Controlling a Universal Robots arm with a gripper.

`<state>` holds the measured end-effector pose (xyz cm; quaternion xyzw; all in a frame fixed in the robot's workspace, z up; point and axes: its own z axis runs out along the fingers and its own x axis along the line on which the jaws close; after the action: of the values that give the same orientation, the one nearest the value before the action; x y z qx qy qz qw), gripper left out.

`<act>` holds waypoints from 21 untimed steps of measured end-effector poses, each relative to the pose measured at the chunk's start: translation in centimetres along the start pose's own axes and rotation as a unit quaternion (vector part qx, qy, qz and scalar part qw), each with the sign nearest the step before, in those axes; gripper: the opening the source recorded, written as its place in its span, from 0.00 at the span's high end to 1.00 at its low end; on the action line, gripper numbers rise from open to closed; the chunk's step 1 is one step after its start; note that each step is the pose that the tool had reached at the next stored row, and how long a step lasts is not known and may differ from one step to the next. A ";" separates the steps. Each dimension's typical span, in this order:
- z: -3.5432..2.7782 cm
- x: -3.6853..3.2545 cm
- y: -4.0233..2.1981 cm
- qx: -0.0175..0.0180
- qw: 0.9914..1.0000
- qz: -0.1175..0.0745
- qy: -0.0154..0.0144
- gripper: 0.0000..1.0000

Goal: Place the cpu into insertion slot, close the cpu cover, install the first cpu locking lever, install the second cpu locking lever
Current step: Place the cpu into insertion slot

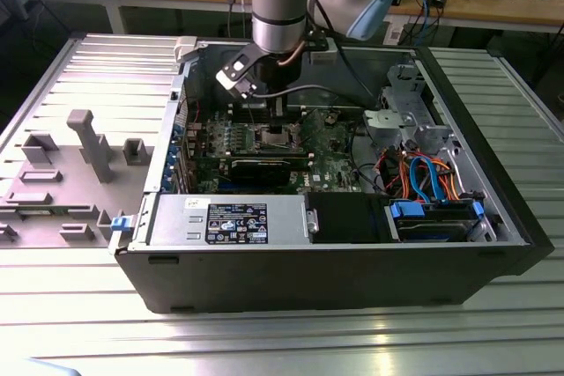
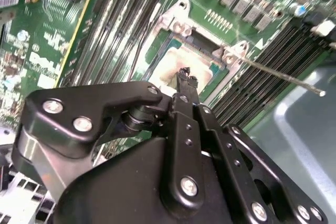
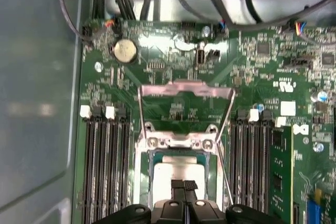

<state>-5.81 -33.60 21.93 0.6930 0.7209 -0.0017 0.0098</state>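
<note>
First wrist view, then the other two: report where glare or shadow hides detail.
First wrist view: glare whitens the case wall, and the cpu shines pale. Second wrist view: the cpu top is bleached too, and the gripper reads dark. Exterior view: the table glints, and the case interior is dim.

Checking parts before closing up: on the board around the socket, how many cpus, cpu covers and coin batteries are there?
cpu: 1
cpu cover: 1
coin battery: 1
Total: 3
</note>
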 end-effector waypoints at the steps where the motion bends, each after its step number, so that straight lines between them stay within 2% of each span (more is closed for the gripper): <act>1: -0.06 -0.01 0.05 0.002 1.000 0.000 0.000 0.89; 4: -0.49 -0.03 0.28 0.007 1.000 0.000 -0.001 0.89; 5: -1.05 -0.04 0.36 0.008 1.000 0.000 -0.001 0.89; 7: -1.72 -0.05 0.38 0.009 1.000 0.000 -0.001 0.89; 10: -2.38 -0.07 0.39 0.009 1.000 0.000 -0.001 0.89; 21: -3.32 -0.08 0.40 0.009 1.000 0.000 -0.001 0.89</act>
<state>-5.45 -33.62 25.26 0.6931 0.7207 -0.0085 0.0045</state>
